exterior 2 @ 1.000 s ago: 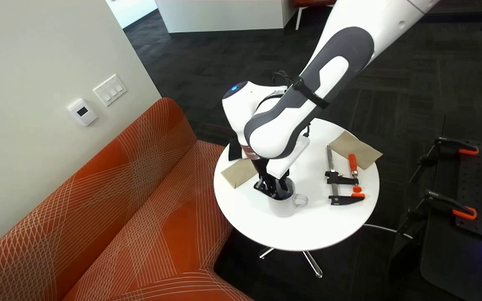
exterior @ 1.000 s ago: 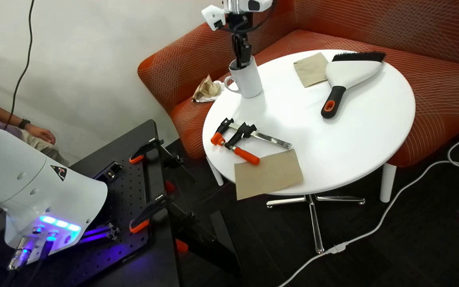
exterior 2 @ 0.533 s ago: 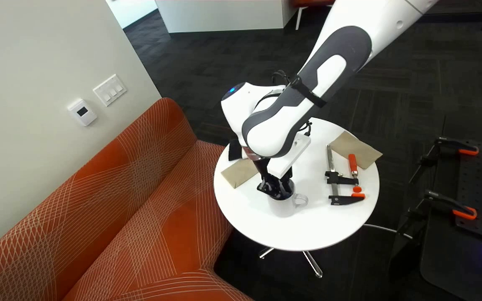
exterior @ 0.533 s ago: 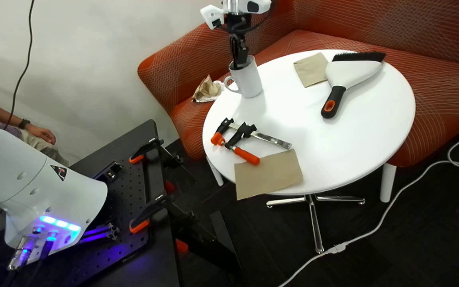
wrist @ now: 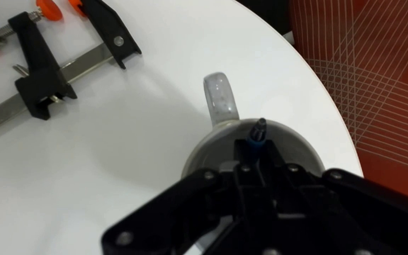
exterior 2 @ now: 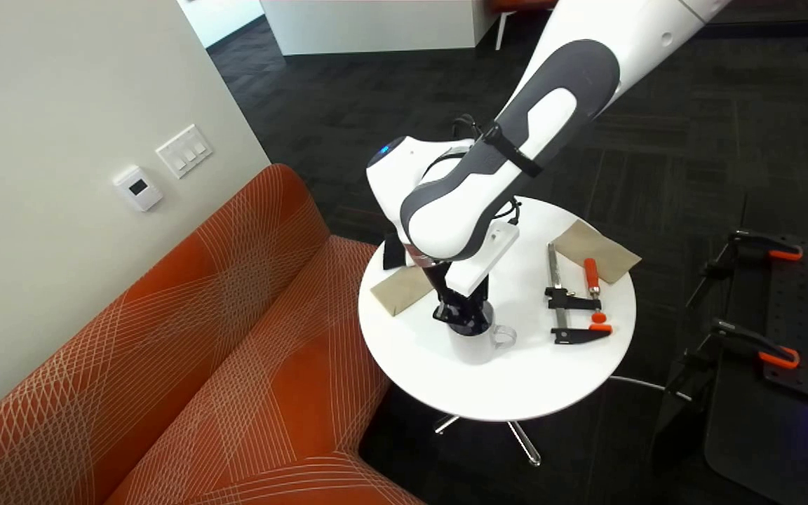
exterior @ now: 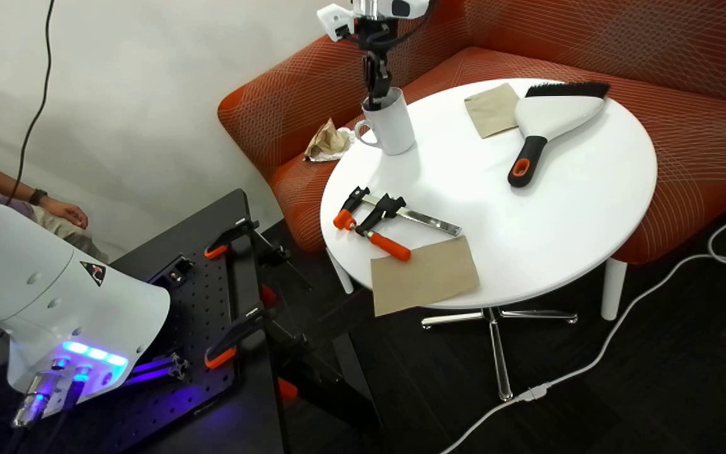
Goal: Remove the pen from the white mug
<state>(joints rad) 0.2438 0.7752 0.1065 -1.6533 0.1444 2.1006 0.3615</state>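
The white mug (exterior: pixel 396 131) stands upright on the round white table, its handle (wrist: pixel 221 97) facing up in the wrist view. It also shows in an exterior view (exterior 2: pixel 473 348). The pen (wrist: pixel 257 136) shows only in the wrist view, with a dark tip and blue collar; its tip stands over the mug's mouth near the handle side, and the rest is hidden by my gripper. My gripper (wrist: pixel 256 150) is shut on the pen, with the fingertips at the mug's mouth. In both exterior views the pen cannot be made out.
An orange-and-black clamp (exterior: pixel 394 214) lies near the mug on the round table (exterior: pixel 577 214). A brown paper sheet (exterior: pixel 426 277), a second paper piece (exterior: pixel 492 110) and a white brush with a black handle (exterior: pixel 552 120) lie there too. An orange sofa (exterior 2: pixel 250 365) borders the table.
One second ago the fingers stood apart inside the mug; since then they have closed on the pen. The arm has moved very slightly sideways. The mug has not moved.
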